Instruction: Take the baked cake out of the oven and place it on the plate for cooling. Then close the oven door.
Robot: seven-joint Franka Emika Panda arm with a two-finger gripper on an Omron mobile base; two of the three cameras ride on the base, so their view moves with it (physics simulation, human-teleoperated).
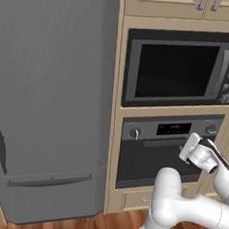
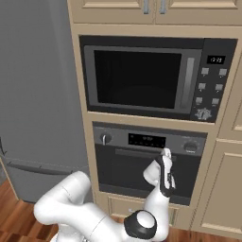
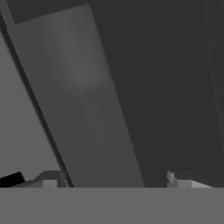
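The oven is built into the cabinet wall under the microwave. Its oven door stands shut, with the grey bar handle along its top edge. My gripper is up against the right part of that handle. In the hand view the handle runs slantwise between my fingertips, and my gripper is open around it, the jaws apart with a gap on the right side. The baked cake is hidden behind the shut door. The plate is out of view.
A microwave sits right above the oven. A tall grey fridge stands to the left. Beige cabinets flank the right side, and a drawer front lies below the oven. The floor is wood.
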